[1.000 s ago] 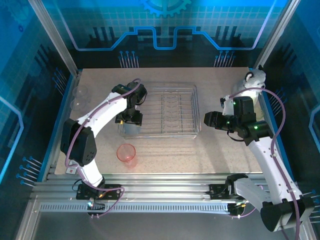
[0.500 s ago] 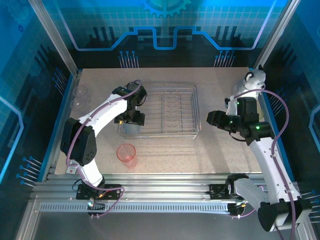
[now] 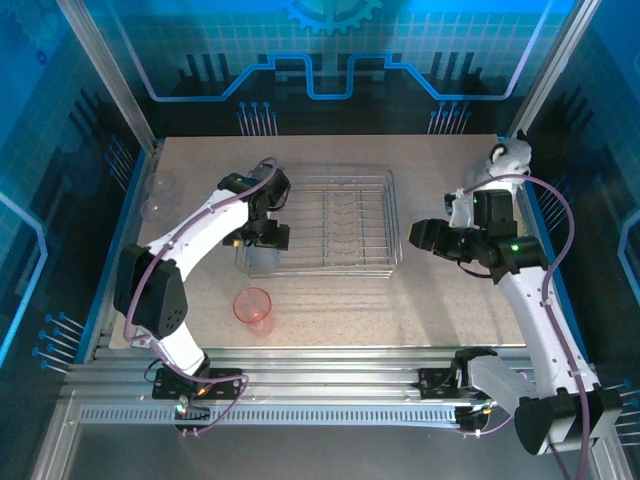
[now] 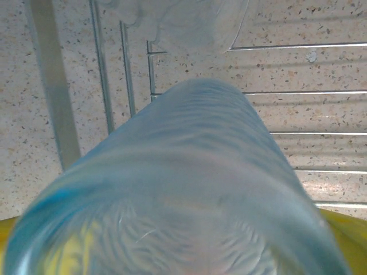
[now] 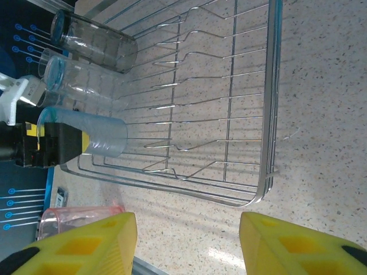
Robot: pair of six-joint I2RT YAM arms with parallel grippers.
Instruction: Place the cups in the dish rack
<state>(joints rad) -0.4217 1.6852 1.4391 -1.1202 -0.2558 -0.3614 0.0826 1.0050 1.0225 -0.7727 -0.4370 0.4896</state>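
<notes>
Rods of thin silver wire bent into a rectangular, low-sided dish rack (image 3: pixel 345 225), with a row of kinked upright dividers along its length, flat on the speckled sand-coloured surface (image 3: pixel 440 300).

Upright in the rack's near-left corner, mouth up: a small pale blue tumbler (image 5: pixel 106 137) of smooth translucent plastic, tapering slightly toward its base. Directly above it, the black left gripper (image 3: pixel 262 238), fingers (image 4: pixel 352 240) with yellow pads spread wide to either side of the rim. Cannot tell whether those pads touch the plastic.

On the bare surface just in front of that corner, apart from the wire: a pink-red tumbler (image 3: pixel 253 305), also translucent, standing upright. Near the left edge of the surface, well apart from the rack: two clear tumblers (image 5: pixel 86 63), upright, side by side.

Right of the rack and off the wire, the right gripper (image 5: pixel 188 243), its blocky yellow fingers (image 5: pixel 86 246) with square recesses held moderately apart, nothing between them.

At the far right edge of the surface, a grey-white plush animal (image 3: pixel 505 160), soft and fuzzy.
</notes>
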